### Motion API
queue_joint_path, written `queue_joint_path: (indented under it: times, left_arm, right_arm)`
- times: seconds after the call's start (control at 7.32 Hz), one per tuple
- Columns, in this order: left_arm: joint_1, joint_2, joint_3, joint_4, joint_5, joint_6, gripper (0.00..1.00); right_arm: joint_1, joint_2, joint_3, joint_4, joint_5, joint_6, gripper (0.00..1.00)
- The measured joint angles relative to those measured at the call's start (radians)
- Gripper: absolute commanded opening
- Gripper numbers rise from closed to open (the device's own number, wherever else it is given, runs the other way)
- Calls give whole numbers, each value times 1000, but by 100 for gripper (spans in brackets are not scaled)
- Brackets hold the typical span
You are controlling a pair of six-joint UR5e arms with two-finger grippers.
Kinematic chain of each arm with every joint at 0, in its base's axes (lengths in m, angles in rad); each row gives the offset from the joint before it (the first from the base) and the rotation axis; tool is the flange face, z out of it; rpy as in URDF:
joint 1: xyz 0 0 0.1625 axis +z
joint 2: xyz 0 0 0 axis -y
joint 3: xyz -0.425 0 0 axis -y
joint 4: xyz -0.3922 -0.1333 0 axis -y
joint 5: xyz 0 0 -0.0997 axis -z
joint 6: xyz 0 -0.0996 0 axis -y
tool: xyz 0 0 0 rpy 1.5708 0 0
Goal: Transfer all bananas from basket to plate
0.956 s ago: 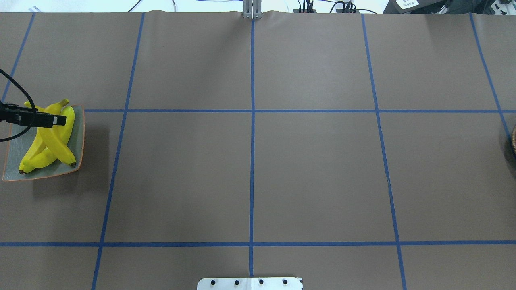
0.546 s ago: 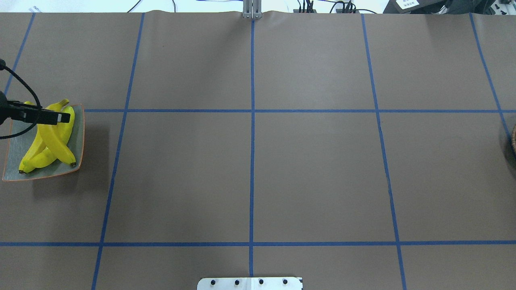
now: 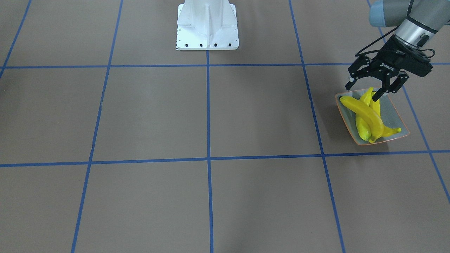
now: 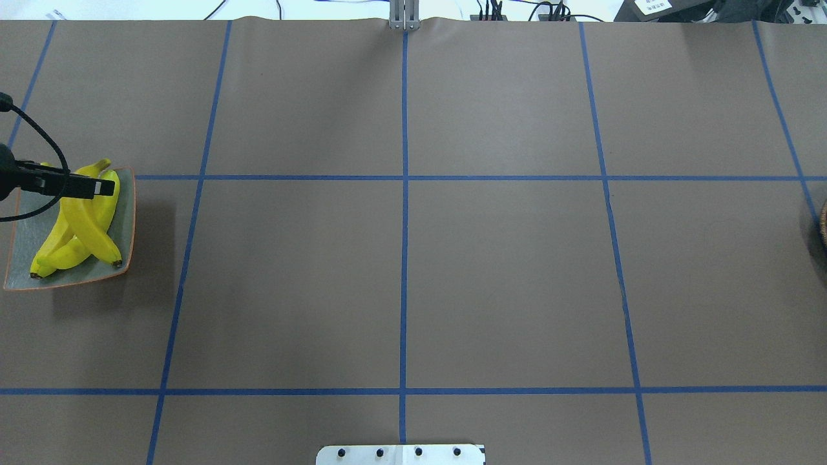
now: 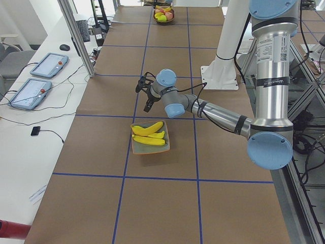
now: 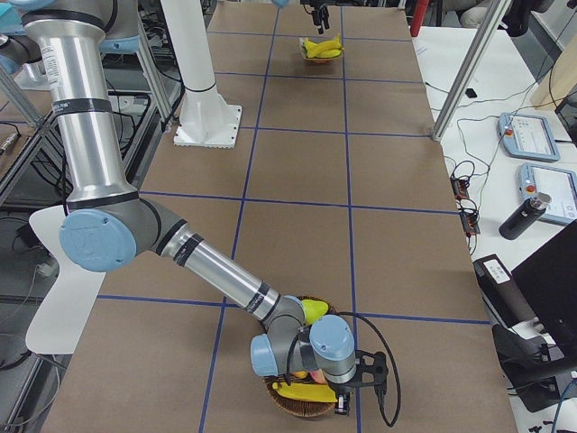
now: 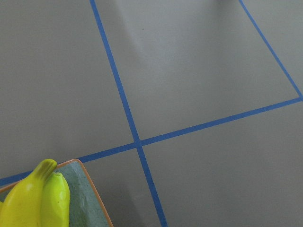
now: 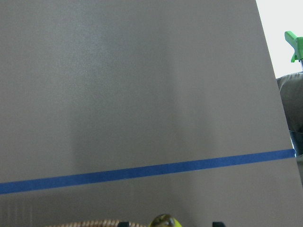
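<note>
Several smooth yellow bananas [image 3: 367, 114] lie crossed on the orange-rimmed plate [image 3: 391, 111], left hand [image 3: 362, 92] spread empty above.

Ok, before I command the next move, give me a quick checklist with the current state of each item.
1. Left claw open and empty: ok.
2. Left claw raised clear of the plate: ok, it hangs above the plate's robot-side end.
3. Delivered bananas resting on the plate: ok, three visible, piled crosswise.
4. Basket emptied of bananas: not ok, a banana lies in it.
5. Right claw gripping that banana: not yet; it sits low at the basket, but its jaws are still closing.
</note>
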Motion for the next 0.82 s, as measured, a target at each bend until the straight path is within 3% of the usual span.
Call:
queue_joint_path:
  times: [0.14,0.82]
  left_arm:
    - [-1,-1,0,0,0,0,100]
    - [0,-4,1,0,0,0,100]
  right_arm:
    - [-5,0,0,1,0,0,1]
    - [-1,-57,82,0,-2,-10,0]
